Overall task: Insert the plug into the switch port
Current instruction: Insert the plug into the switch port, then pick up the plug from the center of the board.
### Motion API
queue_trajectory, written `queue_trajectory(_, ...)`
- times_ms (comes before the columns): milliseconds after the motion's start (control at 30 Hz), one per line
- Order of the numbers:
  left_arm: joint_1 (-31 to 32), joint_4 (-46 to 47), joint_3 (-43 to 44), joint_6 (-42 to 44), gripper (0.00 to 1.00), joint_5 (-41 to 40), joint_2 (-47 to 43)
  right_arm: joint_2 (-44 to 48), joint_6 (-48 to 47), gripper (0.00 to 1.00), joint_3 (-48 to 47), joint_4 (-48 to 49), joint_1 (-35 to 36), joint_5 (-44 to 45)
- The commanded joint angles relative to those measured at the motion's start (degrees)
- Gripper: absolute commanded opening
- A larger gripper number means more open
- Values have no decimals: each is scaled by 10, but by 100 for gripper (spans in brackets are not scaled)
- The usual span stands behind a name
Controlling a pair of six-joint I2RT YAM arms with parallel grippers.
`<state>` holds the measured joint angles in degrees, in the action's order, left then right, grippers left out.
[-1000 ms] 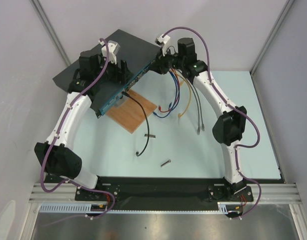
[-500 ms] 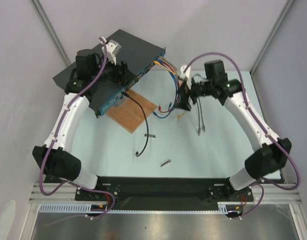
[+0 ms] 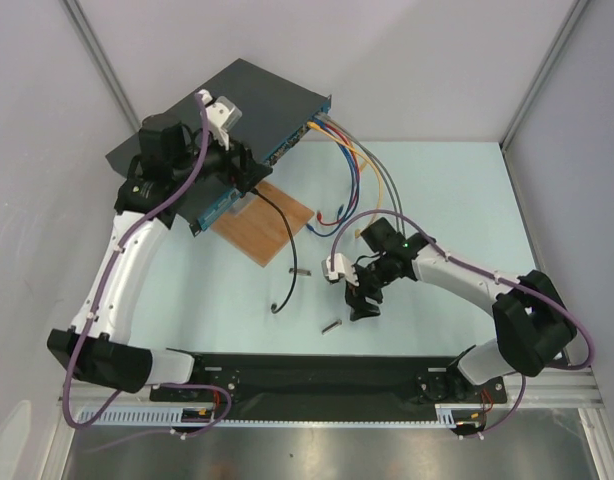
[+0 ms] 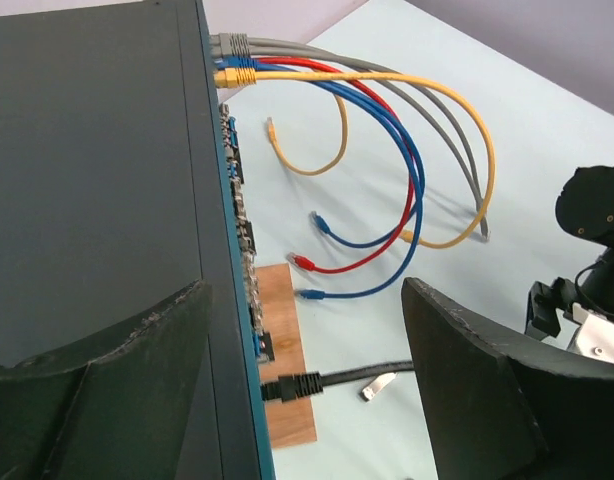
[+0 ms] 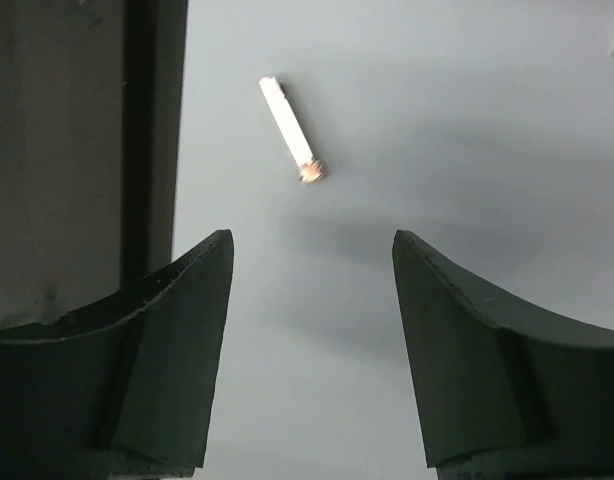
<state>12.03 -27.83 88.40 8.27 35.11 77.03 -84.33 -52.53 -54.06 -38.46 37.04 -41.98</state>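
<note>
The switch (image 3: 257,95) is a flat dark box at the back left, its blue front face (image 3: 222,200) turned toward the table. A black plug (image 4: 292,385) sits in a port near the face's near end. Its black cable (image 3: 285,240) runs across the wooden board to a loose end. My left gripper (image 3: 245,172) is open, with one finger over the switch's top (image 4: 97,180) and the other out over the table, the plug between them untouched. My right gripper (image 3: 364,303) is open and empty, low over the near table.
Grey, red, blue and yellow cables (image 3: 352,165) are plugged in at the switch's far end, their loose ends on the table. A brown wooden board (image 3: 267,225) lies under the switch's front edge. Two small metal cylinders (image 3: 332,325) (image 3: 300,270) lie loose. The black base rail (image 5: 67,150) is beside my right gripper.
My right arm has swung away from the switch's far end, across the coloured cables, down to the near middle of the table. My left gripper has stayed at the switch front.
</note>
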Motion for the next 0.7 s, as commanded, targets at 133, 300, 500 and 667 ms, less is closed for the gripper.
queue_trajectory(133, 5, -13, -38, 51, 82, -5, -34, -22, -18, 67, 39, 131, 54, 23)
queue_trajectory(300, 5, -18, -60, 54, 82, -15, -49, -36, -28, 62, 55, 157, 80, 30)
queue_trajectory(500, 10, -21, -75, 51, 81, -22, -61, -65, -40, 59, 48, 158, 106, 46)
queue_trajectory(667, 11, -26, -68, 62, 82, -31, -63, -87, -44, 51, 37, 147, 124, 66)
